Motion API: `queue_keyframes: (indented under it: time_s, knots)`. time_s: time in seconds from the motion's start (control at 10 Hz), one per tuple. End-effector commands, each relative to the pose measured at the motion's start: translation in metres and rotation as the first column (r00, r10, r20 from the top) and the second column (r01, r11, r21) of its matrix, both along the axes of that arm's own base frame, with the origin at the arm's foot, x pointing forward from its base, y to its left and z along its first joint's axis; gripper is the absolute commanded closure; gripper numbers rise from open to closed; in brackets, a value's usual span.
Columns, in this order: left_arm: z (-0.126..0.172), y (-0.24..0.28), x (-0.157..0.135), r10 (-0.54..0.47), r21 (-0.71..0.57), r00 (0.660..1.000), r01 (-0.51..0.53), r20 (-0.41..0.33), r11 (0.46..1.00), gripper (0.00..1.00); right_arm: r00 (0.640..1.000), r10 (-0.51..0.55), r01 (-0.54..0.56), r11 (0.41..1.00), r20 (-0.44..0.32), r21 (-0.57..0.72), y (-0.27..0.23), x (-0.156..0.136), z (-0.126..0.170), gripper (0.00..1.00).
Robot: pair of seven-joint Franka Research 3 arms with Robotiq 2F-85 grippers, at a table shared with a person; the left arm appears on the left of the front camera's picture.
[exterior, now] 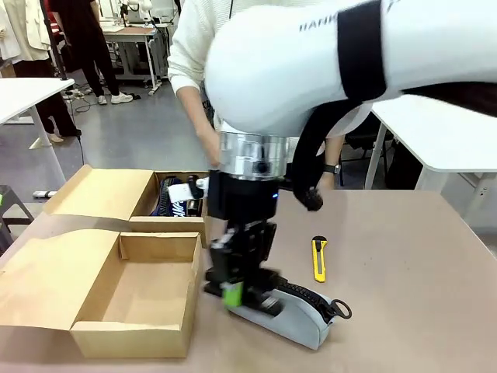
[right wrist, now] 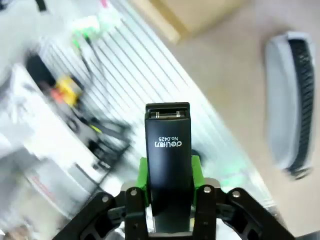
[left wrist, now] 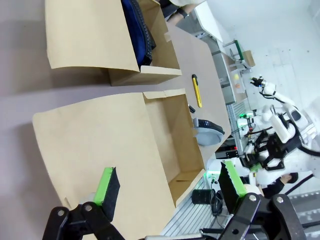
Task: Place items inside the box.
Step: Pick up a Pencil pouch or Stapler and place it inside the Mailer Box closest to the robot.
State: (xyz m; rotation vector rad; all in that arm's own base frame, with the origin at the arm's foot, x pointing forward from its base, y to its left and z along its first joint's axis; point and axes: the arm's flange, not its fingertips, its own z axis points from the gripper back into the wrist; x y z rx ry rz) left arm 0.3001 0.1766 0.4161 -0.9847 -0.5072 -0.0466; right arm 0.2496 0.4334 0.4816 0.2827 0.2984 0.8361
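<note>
My right gripper (exterior: 237, 284) is high over the table, just right of the box (exterior: 136, 299), a shallow brown cardboard box with its flap lid folded out to the left. In the right wrist view the right gripper (right wrist: 167, 192) is shut on a black stapler (right wrist: 167, 145) that stands up between the green pads. A grey zippered pouch (exterior: 291, 311) lies on the table below and right of that gripper; it also appears as the grey pouch (right wrist: 292, 100). A yellow utility knife (exterior: 319, 259) lies farther back. My left gripper (left wrist: 169, 182) is open above the box's flap (left wrist: 115, 145).
A smaller cardboard box (exterior: 167, 221) behind the first holds a dark blue pouch (exterior: 175, 196). A person's hand (exterior: 208, 148) reaches down behind my right arm. Bare table (exterior: 411, 295) spreads to the right of the knife.
</note>
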Motion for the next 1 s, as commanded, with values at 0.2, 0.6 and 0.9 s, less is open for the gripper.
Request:
queue_keyframes:
  time_s: [0.2,0.6,0.9]
  knots:
    - [-0.001,-0.001,0.001,-0.002,-0.013,1.0,0.003,0.029,1.0,0.0,0.892,-0.431,0.427,0.903,0.138,0.053,0.123,-0.017,-0.011,0.63]
    - [-0.001,-0.001,0.001,-0.002,-0.013,1.0,0.003,0.029,1.0,0.0,0.871,-0.477,0.484,0.875,0.116,-0.031,0.183,0.04,-0.035,0.63]
    - [-0.001,-0.001,0.001,-0.002,-0.013,1.0,0.003,0.029,1.0,0.0,0.866,-0.48,0.484,0.875,0.139,0.009,0.15,0.029,-0.05,0.63]
